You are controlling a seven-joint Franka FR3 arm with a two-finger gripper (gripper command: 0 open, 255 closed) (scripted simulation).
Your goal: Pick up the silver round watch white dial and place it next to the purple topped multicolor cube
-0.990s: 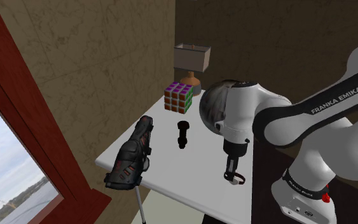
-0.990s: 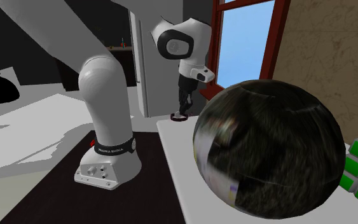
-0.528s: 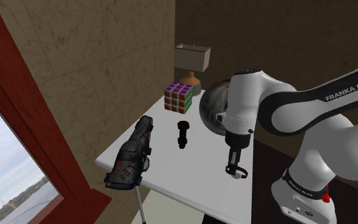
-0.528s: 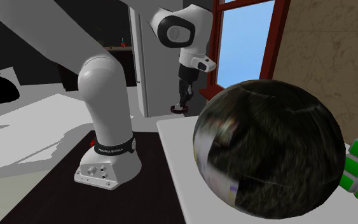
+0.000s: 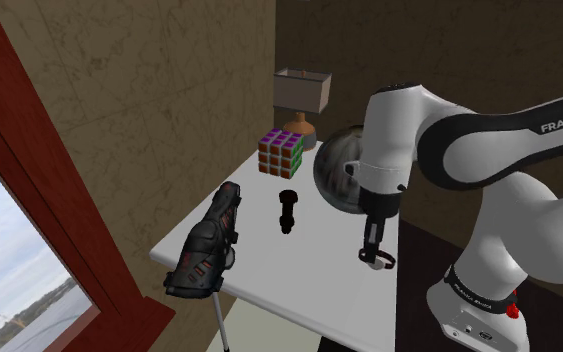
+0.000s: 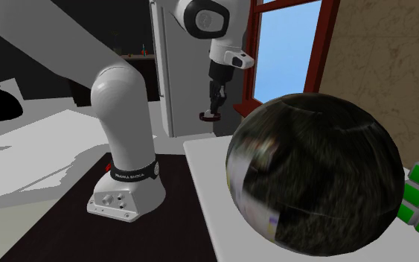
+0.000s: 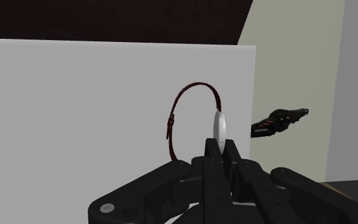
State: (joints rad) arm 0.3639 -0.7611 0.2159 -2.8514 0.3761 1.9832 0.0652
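Black two-finger gripper (image 7: 220,149) clasps a silver round watch (image 7: 219,126) edge-on, its dark red strap (image 7: 171,124) looped above a white tabletop (image 7: 75,108); perhaps a black-red glove (image 7: 279,119) beyond.

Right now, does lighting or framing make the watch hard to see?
Shoulder view: dim walls, the watch a small dark ring under the gripper, over the bright white table. Second exterior view: a big dark ball near the camera crowds the frame; the watch is small beyond it. Wrist view: evenly lit, the watch plain, no shadow cast.
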